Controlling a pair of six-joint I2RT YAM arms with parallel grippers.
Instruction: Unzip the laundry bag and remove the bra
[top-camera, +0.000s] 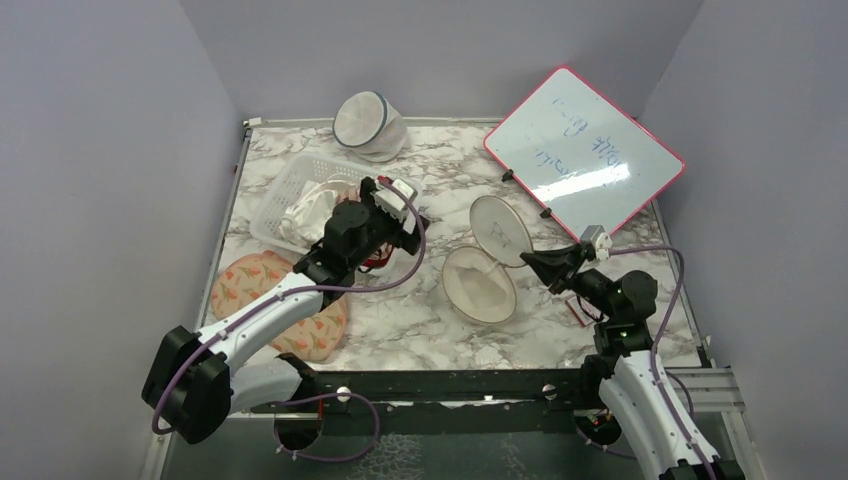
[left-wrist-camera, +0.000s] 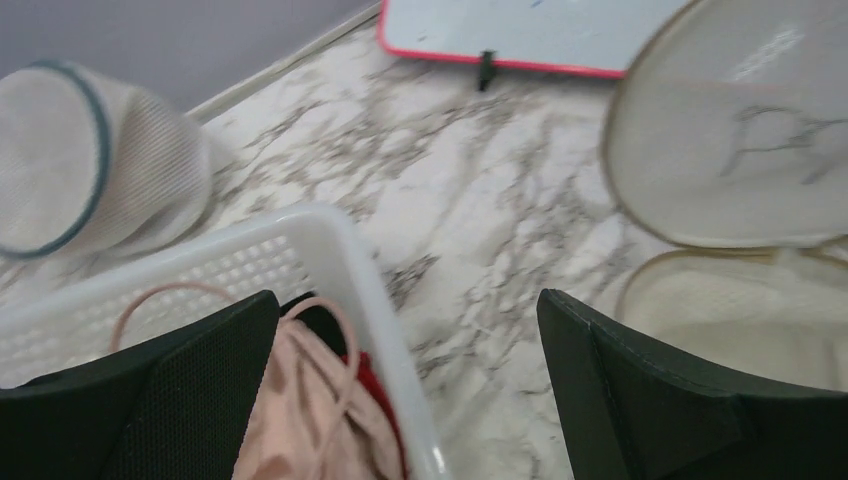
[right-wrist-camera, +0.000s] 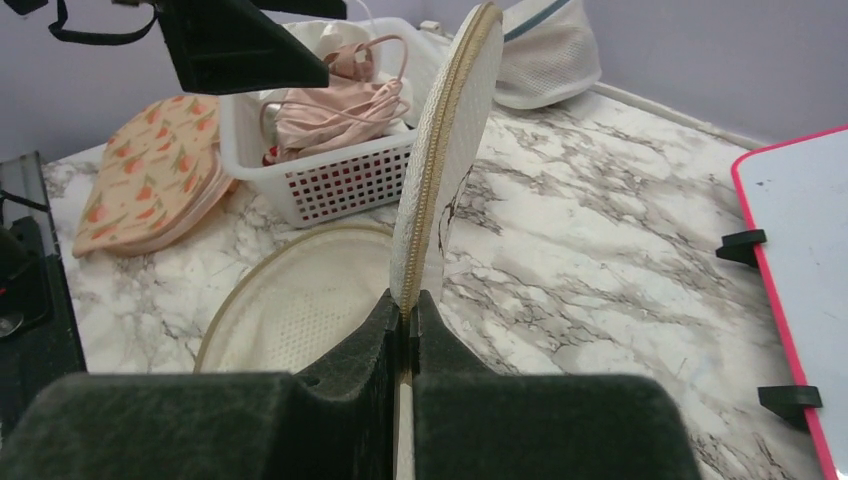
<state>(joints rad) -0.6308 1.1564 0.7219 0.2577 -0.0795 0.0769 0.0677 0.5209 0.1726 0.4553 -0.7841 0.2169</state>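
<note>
Both steps appear complete: the laundry bag (top-camera: 480, 288) lies unzipped mid-desk, its lid (right-wrist-camera: 445, 170) pinched upright by the right gripper (right-wrist-camera: 406, 308), and the bra (right-wrist-camera: 330, 108) sits in the far-left basket (top-camera: 272, 196) under the wide-open, empty left gripper (left-wrist-camera: 408, 300), so next should be releasing the lid.

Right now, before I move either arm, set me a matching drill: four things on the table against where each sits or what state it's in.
Things:
1 laundry bag
2 bra
3 white mesh bag
4 floral pad

Places or states:
A lying in the white basket
B by the back wall
C unzipped, one half pinched upright by the right gripper
D flat at the table's near left side

Pairs: 1-C, 2-A, 3-B, 4-D
</note>
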